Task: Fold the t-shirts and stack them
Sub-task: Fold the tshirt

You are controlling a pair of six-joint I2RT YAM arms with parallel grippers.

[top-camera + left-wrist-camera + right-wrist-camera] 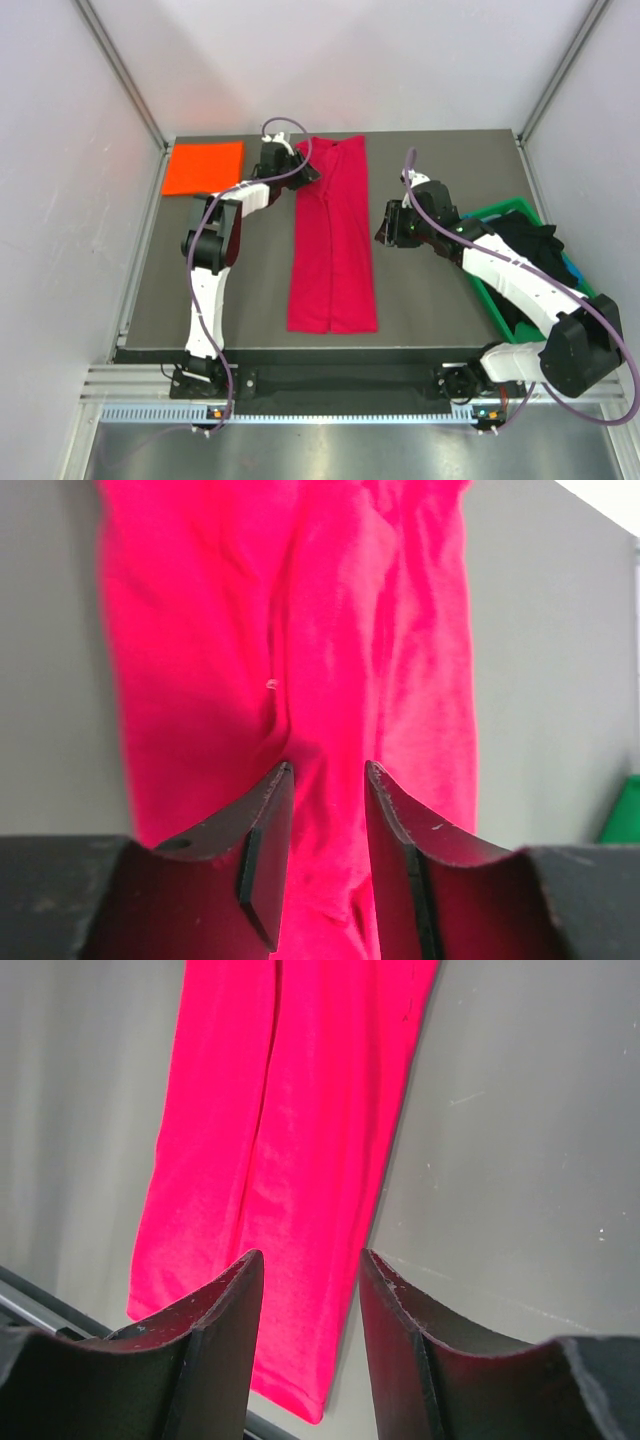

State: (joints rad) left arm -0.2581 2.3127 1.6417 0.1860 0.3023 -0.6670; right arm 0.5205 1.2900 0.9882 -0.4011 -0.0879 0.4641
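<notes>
Both half-open and empty, the left end effector (306,172) over the far end of the red shirt (332,250) and the right end effector (383,233) beside it should pinch corners evenly.

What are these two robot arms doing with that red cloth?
They are folding t-shirts. The red t-shirt lies folded into a long strip; the left gripper is open over its far end, the right gripper open beside its right edge. An orange t-shirt lies folded at the far left; dark clothes fill a green bin.

The crimson-red t-shirt (332,240), orange t-shirt (203,167) and green bin (510,208) are plain.
</notes>
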